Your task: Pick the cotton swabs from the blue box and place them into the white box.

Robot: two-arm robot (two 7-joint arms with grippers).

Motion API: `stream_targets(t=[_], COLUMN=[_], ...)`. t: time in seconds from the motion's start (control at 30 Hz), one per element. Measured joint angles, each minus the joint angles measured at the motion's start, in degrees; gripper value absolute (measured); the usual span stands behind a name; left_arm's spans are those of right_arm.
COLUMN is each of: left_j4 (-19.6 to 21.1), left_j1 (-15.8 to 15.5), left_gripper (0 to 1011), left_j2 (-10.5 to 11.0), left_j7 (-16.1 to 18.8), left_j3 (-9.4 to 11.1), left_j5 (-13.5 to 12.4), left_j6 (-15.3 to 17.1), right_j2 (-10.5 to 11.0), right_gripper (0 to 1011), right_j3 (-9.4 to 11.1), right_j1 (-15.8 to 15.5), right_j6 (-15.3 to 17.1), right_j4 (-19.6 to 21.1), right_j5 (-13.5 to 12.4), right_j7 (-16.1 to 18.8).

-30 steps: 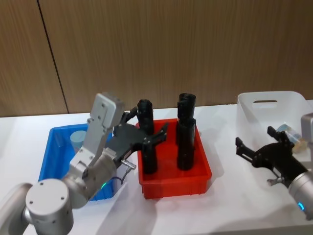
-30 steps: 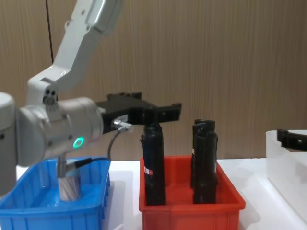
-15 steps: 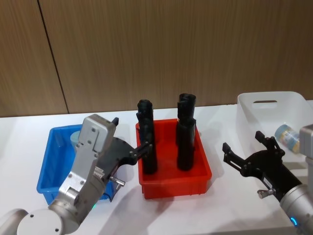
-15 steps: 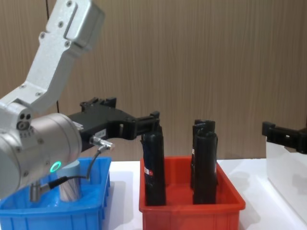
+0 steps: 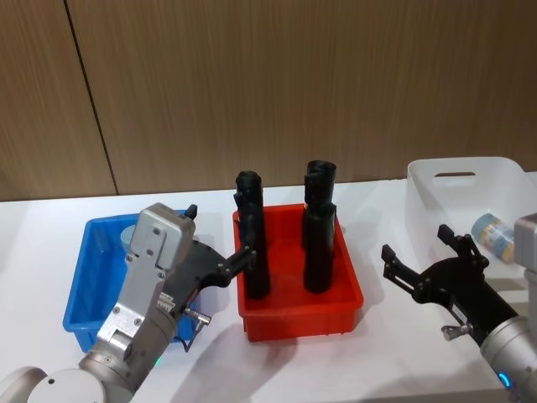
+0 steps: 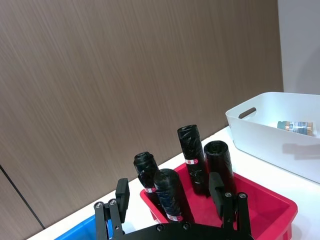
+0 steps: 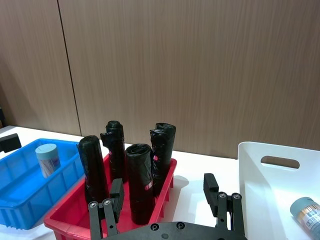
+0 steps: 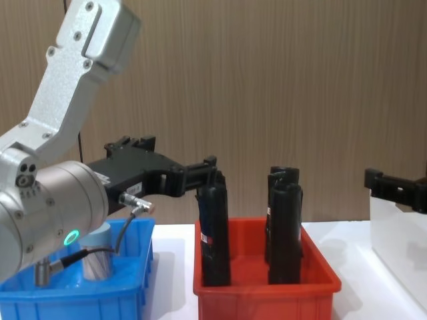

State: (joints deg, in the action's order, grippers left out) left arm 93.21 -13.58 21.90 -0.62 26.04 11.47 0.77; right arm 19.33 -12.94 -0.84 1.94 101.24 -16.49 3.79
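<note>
The left arm (image 5: 138, 302) stretched up from the lower left of the head view, its silver wrist bent forward. The left gripper (image 5: 220, 232) pointed forward and toward the robot's right, its black fingers spread wide apart. The right arm (image 5: 513, 348) reached in from the lower right corner, and the right gripper (image 5: 417, 243) was held low, pointing forward and toward the robot's left, its two fingers likewise spread wide.

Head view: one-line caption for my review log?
Both grippers open: left gripper hovers between blue box and red bin, right gripper beside the white box, where one tub of cotton swabs lies.
</note>
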Motion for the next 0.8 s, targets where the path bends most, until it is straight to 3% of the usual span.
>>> stream_targets(t=[0.6, 0.8], left_j4=[0.0, 0.0], left_j1=[0.0, 0.0], left_gripper=[1004, 1004], left_j2=[0.0, 0.0], left_j7=[0.0, 0.0], left_j3=[0.0, 0.0], left_j5=[0.0, 0.0], left_j6=[0.0, 0.0], right_j2=[0.0, -0.4], right_gripper=[1002, 1002], right_j3=[0.0, 0.1], right_j1=[0.1, 1.5], right_j6=[0.0, 0.0], right_j4=[-0.2, -2.1], right_j5=[0.1, 0.6], right_j7=[0.2, 2.1])
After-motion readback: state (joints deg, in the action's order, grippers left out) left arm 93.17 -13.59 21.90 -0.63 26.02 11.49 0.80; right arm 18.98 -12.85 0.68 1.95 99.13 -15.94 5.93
